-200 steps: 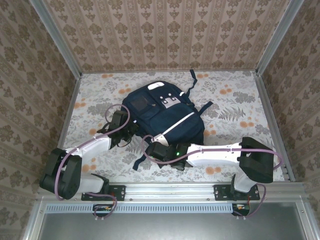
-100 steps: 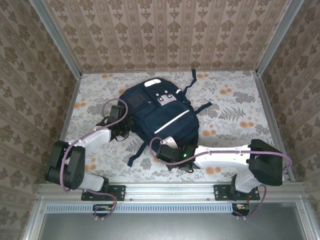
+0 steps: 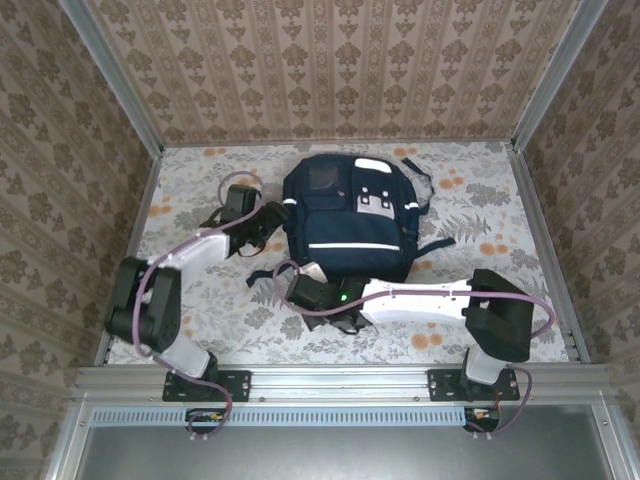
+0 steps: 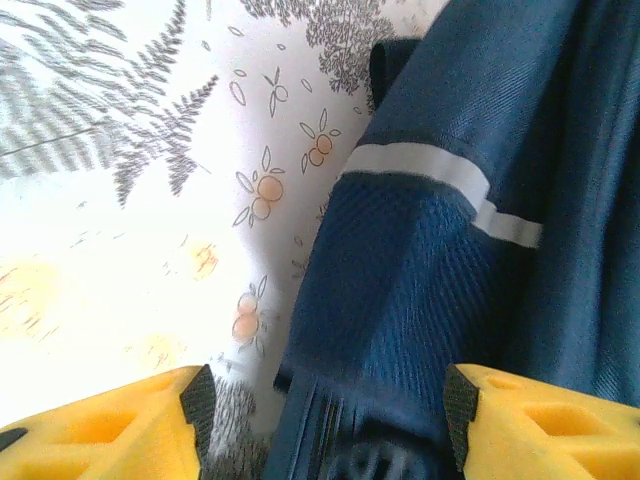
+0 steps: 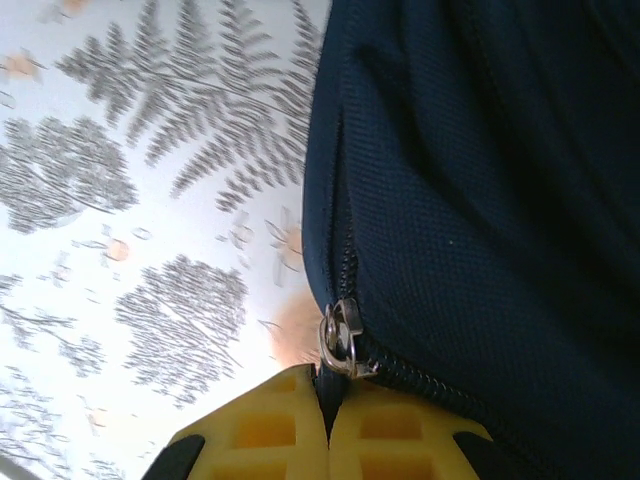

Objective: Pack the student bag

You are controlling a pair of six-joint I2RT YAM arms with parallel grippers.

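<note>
The student bag (image 3: pixel 350 215) lies flat in the middle of the worktop (image 3: pixel 480 200), front side up, with its pockets toward the far wall. From above it looks zipped up, and I can't see inside it. So I can't tell if it is packed yet.

My right claw (image 5: pixel 327 400) is at the near edge of the bag. Its two yellow fingers are pressed together, and it looks like they pinch the zipper pull (image 5: pixel 340 338) right at their tips. I think the job is at the zipper step now. I can't tell if the zip is being opened or closed.

My left claw (image 4: pixel 325 415) is at the left side of the bag, near the white stripe (image 4: pixel 415 165). Its fingers are spread apart with blue cloth between them, and they are not squeezing it. It holds nothing.

The worktop has a white cloth with grey ferns and little orange flowers. Brown patterned wallpaper (image 3: pixel 330 70) stands on three sides, with metal rails (image 3: pixel 340 380) at the edges.
</note>
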